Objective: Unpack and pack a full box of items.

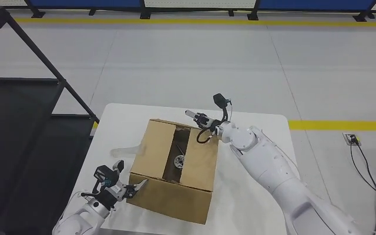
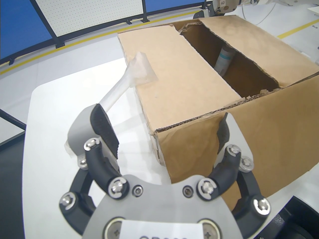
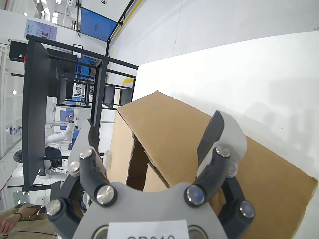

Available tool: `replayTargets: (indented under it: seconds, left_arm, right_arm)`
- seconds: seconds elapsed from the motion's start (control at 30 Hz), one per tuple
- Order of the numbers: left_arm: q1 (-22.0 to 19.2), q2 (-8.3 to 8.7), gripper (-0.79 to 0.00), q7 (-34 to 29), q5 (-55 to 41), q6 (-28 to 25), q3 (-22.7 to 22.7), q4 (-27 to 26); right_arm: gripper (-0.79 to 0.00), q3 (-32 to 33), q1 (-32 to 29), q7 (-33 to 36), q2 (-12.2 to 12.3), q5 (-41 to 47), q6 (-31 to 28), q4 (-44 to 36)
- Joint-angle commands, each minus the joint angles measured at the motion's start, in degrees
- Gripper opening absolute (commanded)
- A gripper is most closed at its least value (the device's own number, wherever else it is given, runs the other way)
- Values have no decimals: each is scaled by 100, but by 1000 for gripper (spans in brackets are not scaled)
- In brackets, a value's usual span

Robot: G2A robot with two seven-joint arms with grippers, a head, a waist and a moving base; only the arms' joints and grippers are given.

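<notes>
A brown cardboard box (image 1: 176, 170) stands in the middle of the white table (image 1: 258, 126). Its top flaps (image 2: 179, 75) are parted by a narrow gap. Inside it I see a white bottle (image 2: 224, 58) and a round metal item (image 1: 179, 160). A strip of clear tape (image 2: 132, 75) hangs off the left flap and runs down beside one finger (image 2: 99, 123). My left gripper (image 2: 162, 115) is open at the box's near left corner (image 1: 134, 189), with nothing held. My right gripper (image 3: 153, 119) is open just above the far right flap edge (image 1: 197, 116).
A black metal rack (image 1: 35, 117) stands close to the table's left side. Bare tabletop lies right of the box (image 1: 252, 194) and behind it. The right arm (image 1: 276, 170) crosses the table's right half.
</notes>
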Motion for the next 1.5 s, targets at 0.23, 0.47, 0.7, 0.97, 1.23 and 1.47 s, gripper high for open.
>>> replayTargets:
  seconds: [0.23,0.47,0.7,0.97,1.23,1.47]
  left_arm:
    - [181,27,0,403,-1084,-273,-529,59]
    - [180,18,0,222,-1296,543,-818,250]
    - [-51,-18,0,-90,-779,1173,-452,463]
    - [-283,-58,0,-110,-532,1283,-60,577]
    - [-225,-58,0,-81,-405,1101,58,461]
    - [-100,-43,0,23,-95,888,161,260]
  right_arm:
    - [0,214,-72,7,29,-143,-35,-37]
    - [0,354,-126,25,37,-253,-24,-91]
    - [0,482,-189,121,46,-346,-56,-180]
    - [0,726,-353,-98,101,-430,-375,-405]
    - [0,1173,-758,279,305,-336,-1018,-1075]
    - [0,1802,-1210,2714,646,536,-1454,-2003]
